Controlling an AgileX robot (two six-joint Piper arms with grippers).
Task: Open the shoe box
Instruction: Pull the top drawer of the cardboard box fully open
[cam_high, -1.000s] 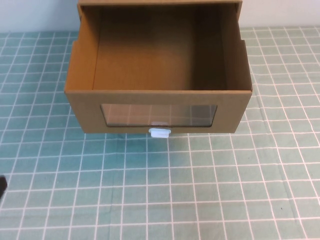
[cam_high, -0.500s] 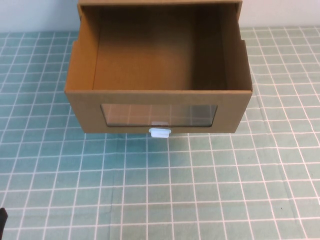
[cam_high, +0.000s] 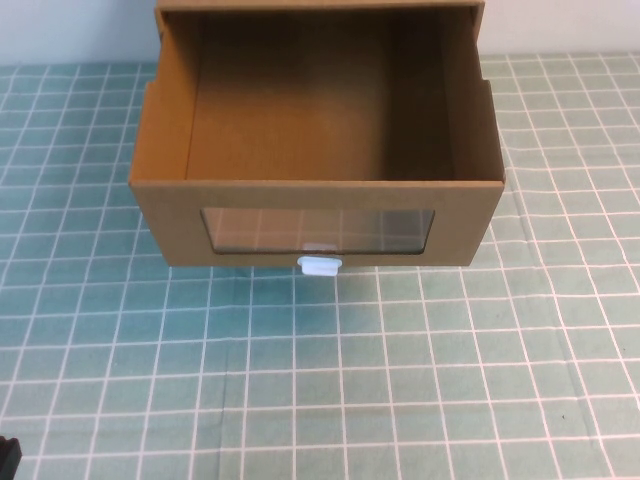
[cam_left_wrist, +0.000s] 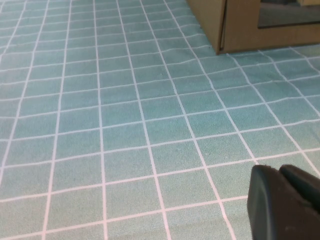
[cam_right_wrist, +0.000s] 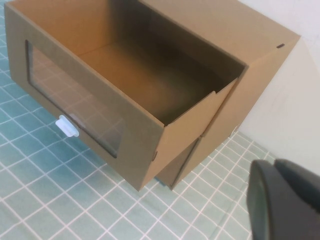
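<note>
While shoe box (cam_high: 316, 180) gapes, left gripper (cam_left_wrist: 280, 172) apart, right gripper (cam_right_wrist: 280, 195) near

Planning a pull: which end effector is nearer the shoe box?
Right, probably. The right end effector hangs raised, right-front of the shoe box; the left end effector sits low, far off its left front.

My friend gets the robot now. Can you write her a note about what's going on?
Left gripper: low over the mat at the near left corner, well clear of the box.
Right gripper: off to the box's right side, not touching it.
Box: at the far middle of the mat, its drawer pulled out toward the robot. The drawer is empty, with its white tab on the front.
Done: the box is open.
Left: probably nothing but parking the arms.
</note>
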